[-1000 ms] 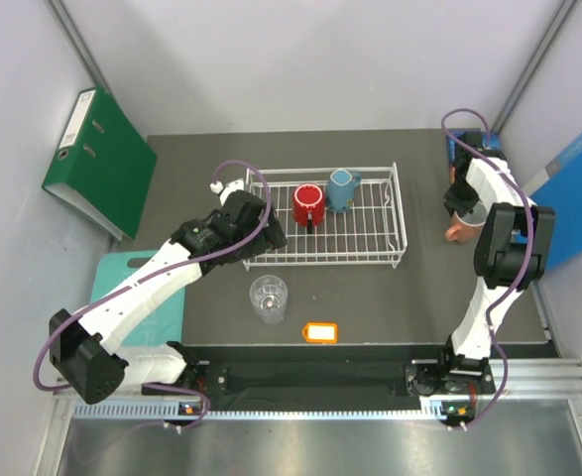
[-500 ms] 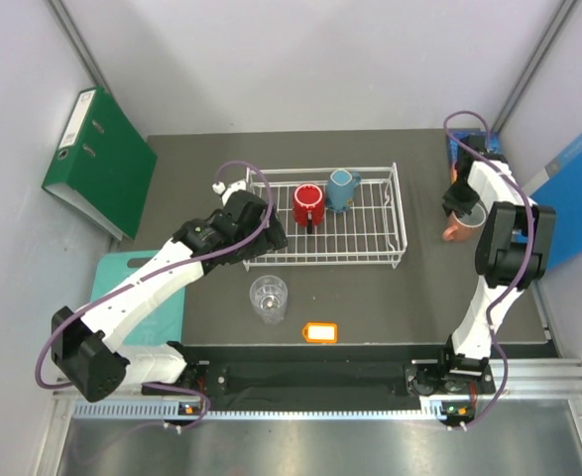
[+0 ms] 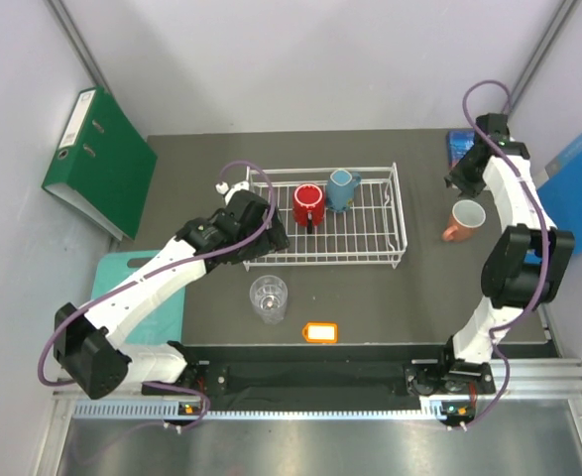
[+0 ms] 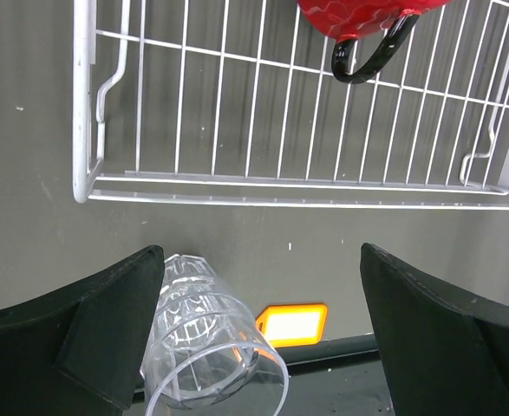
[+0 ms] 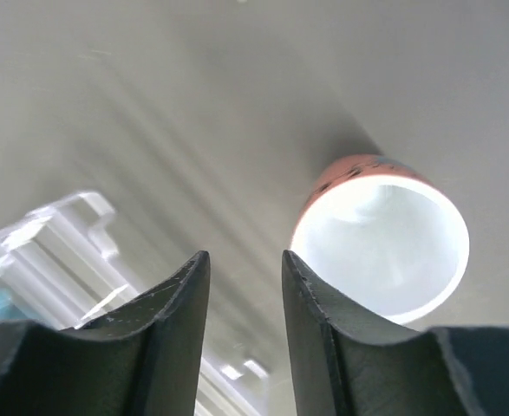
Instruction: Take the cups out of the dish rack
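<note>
White wire dish rack [image 3: 365, 236] sits mid-table on the dark mat [image 3: 400, 297], long side running left to right.

In the rack:
- red mug [image 3: 307, 205], left of centre, upside down, with its dark handle [image 4: 371, 56] pointing to the near side
- light blue mug [image 3: 343, 188], just right of the red one and slightly farther back, upside down. Cannot tell whether the two touch.

Off the rack:
- salmon-pink mug [image 3: 464, 220], upright on the mat well to the right of the rack, white inside
- clear glass tumbler [image 3: 268, 298], upright on the mat on the near side of the rack's left half, apart from it
- orange tag [image 3: 320, 332], flat on the mat just near-right of the tumbler

Left gripper [image 4: 263, 260]: jaws spread wide, nothing between them. It hovers at the rack's near-left corner. In its wrist view the rack's near rail runs across ahead and the tumbler shows beside the left-hand finger.

Right gripper [image 5: 245, 256]: jaws parted by a narrow gap, empty. It is raised above the mat on the far side of the salmon-pink mug, clear of it. In its wrist view the mug's rim lies just right of the fingers. A blurred clear shape at the left of that view cannot be identified.

Surroundings:
- green binder [image 3: 100, 161] leaning at the left wall
- teal board [image 3: 122, 278] near left, partly under the left arm
- blue folder [image 3: 578, 193] at the right wall
</note>
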`<action>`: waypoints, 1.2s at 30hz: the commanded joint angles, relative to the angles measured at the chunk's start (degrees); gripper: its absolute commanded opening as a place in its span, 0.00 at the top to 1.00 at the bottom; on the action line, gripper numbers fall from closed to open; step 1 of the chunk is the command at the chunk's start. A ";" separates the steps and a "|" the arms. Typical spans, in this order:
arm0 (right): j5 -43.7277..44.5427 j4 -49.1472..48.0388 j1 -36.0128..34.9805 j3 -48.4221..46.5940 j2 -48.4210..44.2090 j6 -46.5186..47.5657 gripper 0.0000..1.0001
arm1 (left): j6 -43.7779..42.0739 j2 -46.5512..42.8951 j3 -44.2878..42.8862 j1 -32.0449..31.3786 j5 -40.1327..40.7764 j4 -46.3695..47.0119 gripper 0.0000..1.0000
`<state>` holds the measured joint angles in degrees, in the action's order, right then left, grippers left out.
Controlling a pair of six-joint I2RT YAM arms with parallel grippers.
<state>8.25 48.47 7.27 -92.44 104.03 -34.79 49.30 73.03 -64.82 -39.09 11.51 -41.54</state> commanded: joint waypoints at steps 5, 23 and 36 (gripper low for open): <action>-4.56 -3.91 -3.65 0.42 -18.59 -0.03 0.59 | -4.56 3.42 -6.45 -0.02 1.15 2.61 0.01; -13.35 -18.58 -19.92 23.53 -52.25 2.35 0.53 | -15.19 30.49 -28.87 -0.11 8.88 4.71 0.01; -13.88 -13.66 -20.62 27.40 -57.62 5.08 0.52 | -13.62 43.07 -41.18 -0.11 7.74 2.78 0.01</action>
<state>-5.69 34.41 -12.27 -65.95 47.81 -31.40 34.59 115.70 -103.96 -39.09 19.40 -39.03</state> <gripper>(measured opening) 0.476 0.989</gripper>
